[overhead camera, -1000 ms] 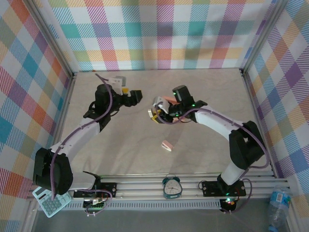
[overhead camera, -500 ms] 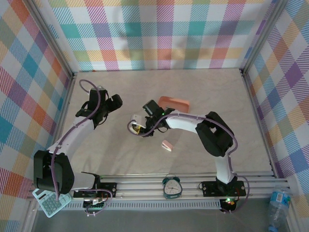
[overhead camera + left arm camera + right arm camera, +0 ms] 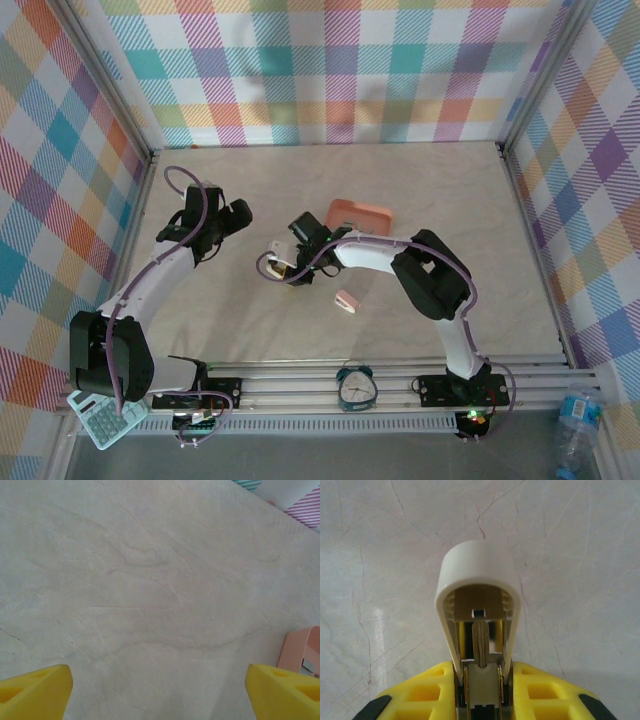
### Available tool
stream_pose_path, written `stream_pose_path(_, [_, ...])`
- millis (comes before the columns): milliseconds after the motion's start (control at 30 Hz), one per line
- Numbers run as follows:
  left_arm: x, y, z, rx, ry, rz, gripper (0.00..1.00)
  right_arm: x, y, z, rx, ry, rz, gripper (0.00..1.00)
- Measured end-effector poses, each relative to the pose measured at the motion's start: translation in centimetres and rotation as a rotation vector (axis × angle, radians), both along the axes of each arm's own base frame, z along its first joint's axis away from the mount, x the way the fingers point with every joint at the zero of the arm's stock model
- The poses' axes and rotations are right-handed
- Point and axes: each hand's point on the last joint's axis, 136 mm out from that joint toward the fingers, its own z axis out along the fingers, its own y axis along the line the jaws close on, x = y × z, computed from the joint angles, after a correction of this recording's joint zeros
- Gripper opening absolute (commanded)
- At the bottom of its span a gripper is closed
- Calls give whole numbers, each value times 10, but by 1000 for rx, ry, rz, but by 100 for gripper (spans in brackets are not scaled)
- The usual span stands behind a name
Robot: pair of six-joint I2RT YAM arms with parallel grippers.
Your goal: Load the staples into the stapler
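Note:
A cream-white stapler (image 3: 477,565) is flipped open, its spring and metal channel (image 3: 481,677) facing the right wrist camera. My right gripper (image 3: 481,685) is shut on its base, with a yellow finger (image 3: 545,690) on each side. From above, this stapler (image 3: 279,258) and the right gripper (image 3: 288,264) hang over the table's left middle. My left gripper (image 3: 160,692) is open with bare table between its yellow fingertips (image 3: 35,685); from above the left gripper (image 3: 238,212) is left of the stapler. The staples are too small to make out; a grey bit (image 3: 309,666) lies in the pink tray.
A pink tray (image 3: 362,215) lies behind the right arm, and its corner (image 3: 300,647) enters the left wrist view at the right edge. A small pink stapler (image 3: 347,300) lies on the table in front. A clock (image 3: 355,386) sits at the near rail.
The right arm has swung left and nearer with the open stapler, uncovering the pink tray. The left gripper has drawn back to the left and turned down.

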Motion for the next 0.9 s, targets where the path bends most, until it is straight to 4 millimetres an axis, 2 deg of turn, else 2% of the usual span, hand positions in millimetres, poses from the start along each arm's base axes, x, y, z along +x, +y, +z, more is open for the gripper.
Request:
stream_pose_path(133, [0,-1,0,-9,1,0,89,1,1,1,0,0,-5,28])
stream_pose_path(233, [0,-1,0,-13,2,2,89,2,1,1,-1,0,-8,36])
stream_pose_path(400, [0,-1,0,-15,1,4,89,2,1,1,-1,0,-8,44])
stream_pose_path(700, [0,-1,0,-15,2,3,88,3,4,4,18,-12,-6,48])
stream_pose_path(900, [-1,-5,0,-24,4,-19,88,-2,-2,22,61,-17,-27,51])
